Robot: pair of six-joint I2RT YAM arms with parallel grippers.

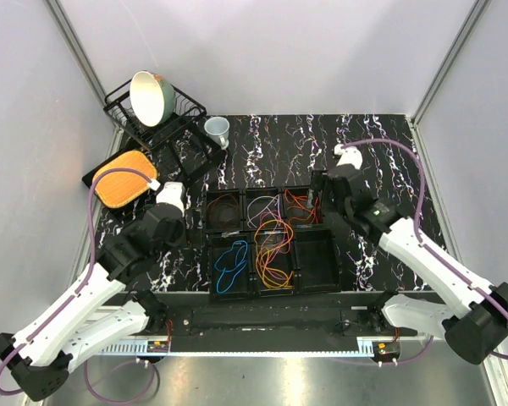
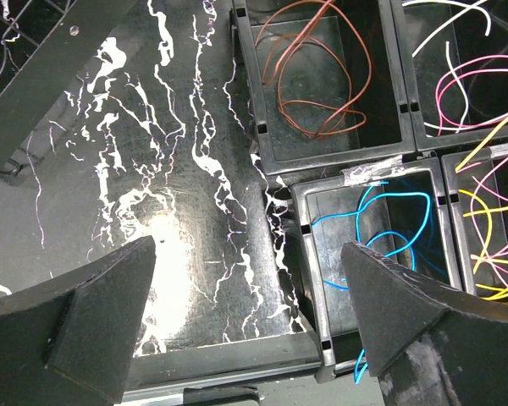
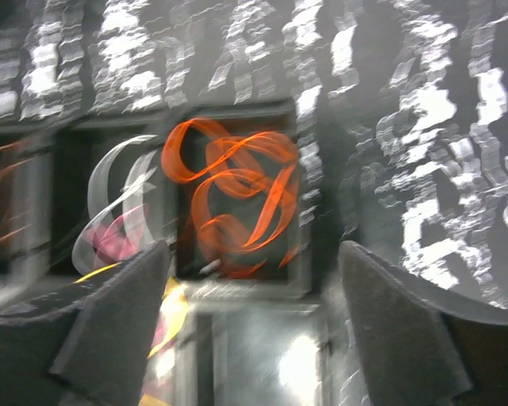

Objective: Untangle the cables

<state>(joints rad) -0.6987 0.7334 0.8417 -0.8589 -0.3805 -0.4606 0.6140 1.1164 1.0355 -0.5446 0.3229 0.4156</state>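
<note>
Black bins (image 1: 291, 244) in two rows of three sit mid-table in the top view, and the cables are spread across them. Back row: a brown cable (image 1: 223, 209) on the left, white and pink strands (image 1: 261, 208) in the middle, an orange cable (image 1: 298, 203) on the right. Front row: a blue cable (image 1: 231, 264) on the left, and a knot of yellow, orange and purple (image 1: 273, 252) in the middle that spills over the divider behind it. The front right bin (image 1: 316, 260) looks bare. The left gripper (image 1: 179, 227) waits just left of the bins. The right gripper (image 1: 323, 190) hangs at the back right bin.

In the left wrist view the fingers (image 2: 110, 304) are spread wide over bare marbled tabletop with nothing between them. The brown and blue loops lie alone in their bins. A scrap of clear tape (image 2: 377, 173) sits on a rim.

The right wrist view is smeared. Its jaws stand apart and empty above the orange coil.

My read is that sorting is well along and the middle knot is what's left. The next move calls for a fine pinch on one strand there, then a slow lift so its loops slide free of the others.

There's no readable writing or brand anywhere.
</note>
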